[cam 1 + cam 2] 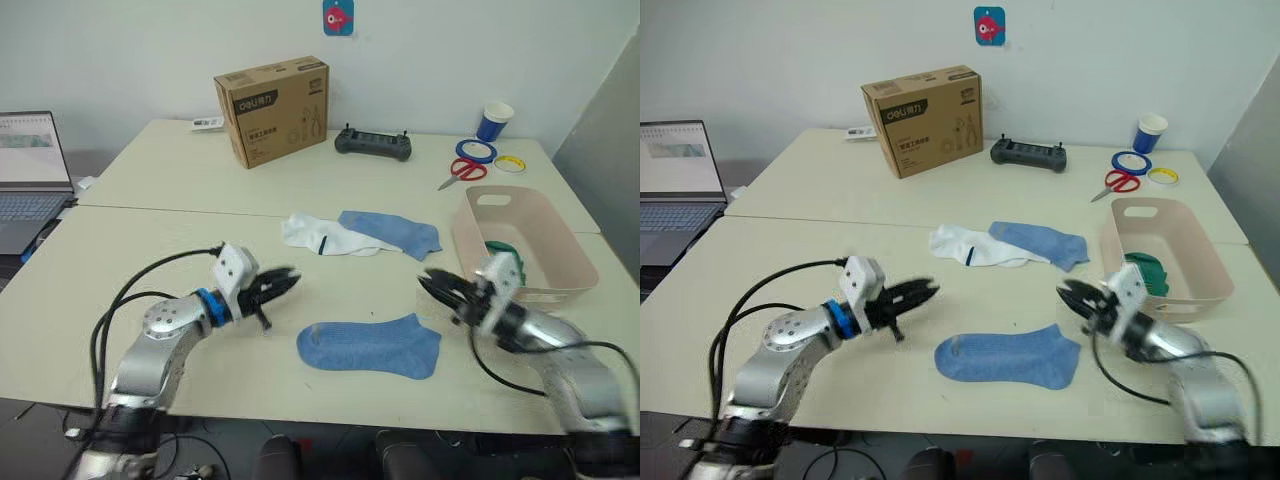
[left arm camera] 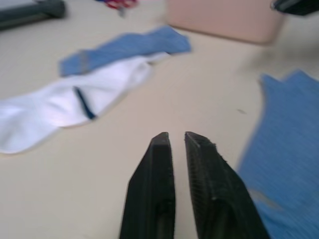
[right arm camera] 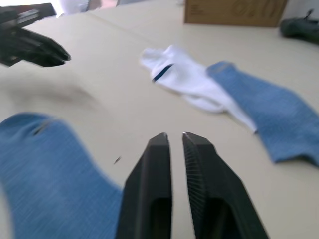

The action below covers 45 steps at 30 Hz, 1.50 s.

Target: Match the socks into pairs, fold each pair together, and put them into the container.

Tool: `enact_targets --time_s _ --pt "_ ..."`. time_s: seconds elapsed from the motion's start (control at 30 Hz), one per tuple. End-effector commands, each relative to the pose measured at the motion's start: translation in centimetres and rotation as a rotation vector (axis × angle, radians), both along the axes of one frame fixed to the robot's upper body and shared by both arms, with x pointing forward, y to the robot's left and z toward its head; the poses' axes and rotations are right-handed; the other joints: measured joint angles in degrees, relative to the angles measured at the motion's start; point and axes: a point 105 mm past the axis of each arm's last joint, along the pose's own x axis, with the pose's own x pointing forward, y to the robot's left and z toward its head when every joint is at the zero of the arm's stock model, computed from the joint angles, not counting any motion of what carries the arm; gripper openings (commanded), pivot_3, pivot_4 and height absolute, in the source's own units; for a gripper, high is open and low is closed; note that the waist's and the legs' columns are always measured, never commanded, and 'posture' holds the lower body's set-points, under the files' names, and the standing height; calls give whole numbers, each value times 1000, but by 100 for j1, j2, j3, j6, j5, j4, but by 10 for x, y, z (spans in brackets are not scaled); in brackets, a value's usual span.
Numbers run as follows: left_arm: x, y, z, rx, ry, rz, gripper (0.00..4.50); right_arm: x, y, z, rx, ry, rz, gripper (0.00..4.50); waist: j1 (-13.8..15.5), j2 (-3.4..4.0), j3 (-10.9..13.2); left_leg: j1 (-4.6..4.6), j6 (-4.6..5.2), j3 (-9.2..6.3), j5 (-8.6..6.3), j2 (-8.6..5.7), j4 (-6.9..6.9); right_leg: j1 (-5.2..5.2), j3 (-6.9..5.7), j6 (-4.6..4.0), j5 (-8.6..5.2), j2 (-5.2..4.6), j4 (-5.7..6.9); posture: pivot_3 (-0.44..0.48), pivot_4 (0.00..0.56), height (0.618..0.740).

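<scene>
A light blue sock (image 1: 370, 346) lies flat near the table's front edge, between my two grippers. Farther back, a white sock (image 1: 322, 235) with a dark mark partly overlaps a second light blue sock (image 1: 392, 231). The pale pink container (image 1: 545, 283) stands at the right, with a dark green sock (image 1: 503, 251) inside. My left gripper (image 1: 290, 279) hovers shut and empty, left of the near blue sock. On that sock's right, just in front of the container, my right gripper (image 1: 428, 280) is shut and empty too.
A brown cardboard box (image 1: 272, 108), a black controller (image 1: 373, 144), red scissors (image 1: 462, 171), tape rolls (image 1: 476, 151) and a blue paper cup (image 1: 494, 120) sit at the back. A laptop (image 1: 30, 170) stands at the far left.
</scene>
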Motion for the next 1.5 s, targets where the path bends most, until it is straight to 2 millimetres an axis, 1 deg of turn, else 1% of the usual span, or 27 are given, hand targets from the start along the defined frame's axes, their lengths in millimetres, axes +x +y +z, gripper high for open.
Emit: enact_targets --time_s 0.03,0.1,0.17,0.2,0.23,0.27,0.3,0.33,0.4,0.5,0.6,0.7,0.8,0.9,1.0,1.1,1.13,1.17,1.2,1.33,1.5 --pt "16 5 14 -71 -82 129 1777 21 2 -1 -33 -79 -119 1992 8 0 0 0 0 0 0 0 -1 0 0 2 1 0 -2 0 150 740" --pt "21 3 11 -66 -104 171 2410 33 -2 0 -15 -110 -199 2673 37 1 -1 -5 0 1 0 -1 -5 -2 0 5 -2 0 -4 0 150 740" --pt "24 3 9 -89 -110 213 3023 41 -8 1 -26 -141 -269 3340 42 1 -1 -8 0 1 0 -2 -5 -4 1 -12 7 0 -4 0 150 740" --pt "27 2 8 -97 -114 238 3423 46 -11 2 -31 -153 -304 3776 43 1 -1 -14 0 -1 0 -2 -5 -7 -1 -14 9 0 -4 0 150 740" --pt "29 1 7 -102 -117 255 3630 49 -12 2 -44 -160 -319 3997 42 1 -1 -17 0 -1 0 -2 -5 -9 -1 -15 9 -1 -4 0 150 740" --pt "30 -2 6 -110 -117 256 3979 52 -11 1 -68 -168 -321 4358 42 1 0 -17 0 -1 0 -2 -5 -9 -1 -16 10 -1 -4 0 150 740" --pt "31 -6 6 -114 -115 250 4258 53 -9 -1 -101 -175 -307 4369 42 1 0 -17 0 0 0 -2 -5 -10 0 -16 10 -1 -4 0 150 740" --pt "30 -10 5 -108 -115 234 4441 54 -5 -3 -132 -177 -283 4369 40 1 0 -17 0 -1 0 -2 -5 -10 -2 -16 10 -1 -3 0 150 740" --pt "29 -15 4 -98 -118 205 4441 56 -3 -5 -176 -175 -269 4369 37 1 -1 -16 0 -2 0 -2 -5 -9 -3 -16 10 0 -3 0 150 740" --pt "29 -16 5 -93 -117 188 4441 64 -6 -9 -253 -156 -286 4369 32 1 0 -14 0 -1 0 -1 -4 -8 -2 -15 10 1 -1 0 150 740" --pt "16 -39 9 -48 -110 30 4441 76 -7 -14 -340 -117 -309 4369 15 1 0 -13 0 1 0 -1 -3 -9 0 -12 12 1 0 0 150 740" --pt "6 -53 17 -25 -108 -78 4441 85 -9 -15 -335 -71 -337 4369 21 1 0 -14 0 0 0 -1 -4 -9 -2 -16 14 1 0 0 150 740" --pt "-6 -66 28 -6 -115 -180 4441 91 -5 -17 -356 -33 -327 4369 18 2 0 -15 0 -2 0 -2 -5 -9 -2 -17 14 1 -1 0 150 740" --pt "-13 -70 35 4 -106 -229 4441 94 -7 -16 -323 5 -357 4369 14 2 0 -15 0 -2 0 -1 -6 -9 -2 -17 14 1 -2 0 150 740" --pt "-14 -72 48 16 -124 -252 4441 94 -12 -21 -390 47 -365 4369 -9 3 1 -15 0 -1 0 -1 -5 -9 -1 -14 12 1 -2 0 150 740" --pt "-12 -76 57 -11 -138 -241 4441 93 -13 -27 -391 111 -367 4369 -8 3 1 -14 0 -3 0 -2 -3 -7 -3 -6 7 1 -2 0 150 740" --pt "-12 -78 58 -18 -139 -239 4500 93 -13 -29 -385 128 -372 4071 -9 3 1 -14 0 -3 0 -2 -3 -6 -3 6 1 0 -2 0 150 740" --pt "-12 -80 58 -23 -137 -239 4500 93 -13 -31 -378 146 -375 3979 -8 3 1 -14 0 -4 0 -2 -3 -6 -3 6 0 0 -2 0 150 740" --pt "-13 -81 57 -25 -134 -239 4500 93 -13 -32 -375 156 -378 3792 -9 3 1 -14 0 -4 0 -2 -3 -6 -3 6 0 0 -2 0 150 740" --pt "-13 -81 56 -32 -133 -222 4500 91 -12 -38 -319 216 -395 2405 -7 3 1 -14 0 -8 0 -2 -3 -5 -5 7 0 1 -2 0 150 740" --pt "-12 -76 57 -28 -131 -209 4500 89 -14 -41 -314 240 -405 609 -2 3 1 -14 0 -6 0 -5 0 -3 -3 9 0 -1 -2 0 150 740"
